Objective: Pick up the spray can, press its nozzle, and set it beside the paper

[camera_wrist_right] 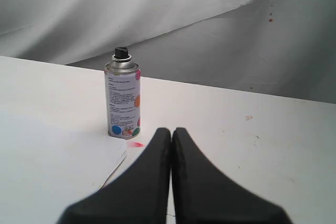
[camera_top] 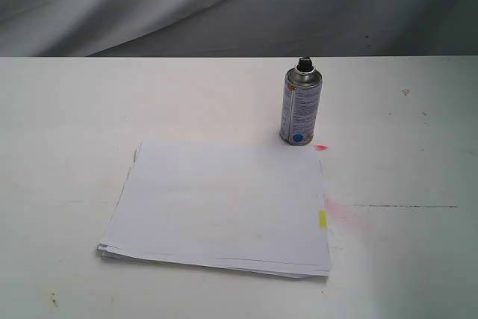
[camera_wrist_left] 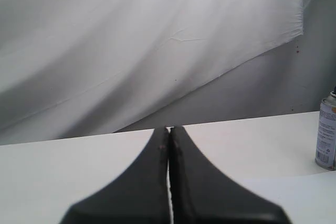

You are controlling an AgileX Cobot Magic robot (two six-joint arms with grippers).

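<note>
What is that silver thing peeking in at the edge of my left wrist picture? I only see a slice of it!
Observer: It's a spray can, standing upright with no cap. The exterior view shows a black nozzle on top.
Operator: Cool! What else is out there?
Observer: A stack of white paper lies flat. In the exterior view, the can stands just beyond its far right corner.
Operator: Is anything grabbing the can?
Observer: No. The right gripper is shut and empty, short of the can and pointing roughly toward it.
</note>
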